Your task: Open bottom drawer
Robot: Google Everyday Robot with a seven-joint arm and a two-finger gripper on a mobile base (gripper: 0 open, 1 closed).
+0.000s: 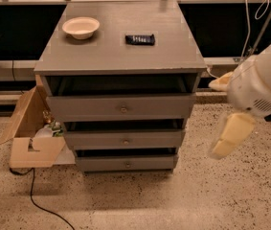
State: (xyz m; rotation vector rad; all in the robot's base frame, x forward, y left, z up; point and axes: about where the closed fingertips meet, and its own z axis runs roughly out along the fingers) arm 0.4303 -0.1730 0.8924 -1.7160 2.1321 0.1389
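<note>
Camera view: grey wooden three-drawer bench [120, 56] at centre. Slim grey wooden bottom drawer [125, 163], round metal knob mid-front, is lowest of three, just above speckled stone floor [173, 200]. Pale yellowish tool [223, 116] on white arm hangs at right, well apart from drawer; fingers apart. Cream round bowl [80, 28] & flat black rectangular item [140, 39] sit on bench top. Open brown cardboard box [29, 143] just beside bench, left.

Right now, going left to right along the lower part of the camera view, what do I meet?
Box → bottom drawer → gripper, at the far right.
</note>
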